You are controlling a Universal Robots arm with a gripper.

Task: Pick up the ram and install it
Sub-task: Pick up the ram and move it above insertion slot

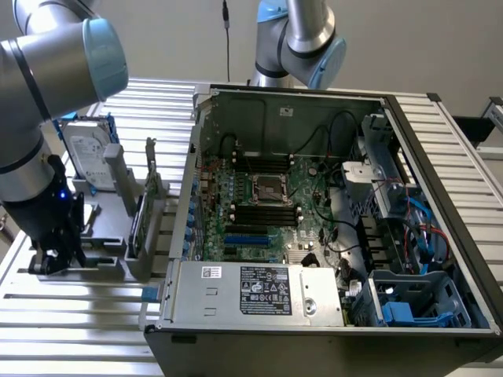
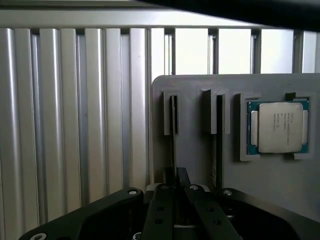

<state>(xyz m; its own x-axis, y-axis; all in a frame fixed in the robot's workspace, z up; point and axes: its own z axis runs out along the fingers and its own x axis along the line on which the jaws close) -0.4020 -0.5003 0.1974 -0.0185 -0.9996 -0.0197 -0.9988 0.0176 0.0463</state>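
Now | gripper (image 2: 176, 180) seemingly clamped on ram (image 2: 173, 120) | processor (image 2: 278, 127) beside, same holder (image 2: 192, 150)

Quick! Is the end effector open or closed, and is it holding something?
End effector: closed, pinching the near end of the ram.

A plain, pale wall (image 1: 157, 39) stands behind, evenly lit, with a thin dark cable (image 1: 228, 43) hanging down it — the desk (image 1: 71, 322) is ribbed silver metal slats.
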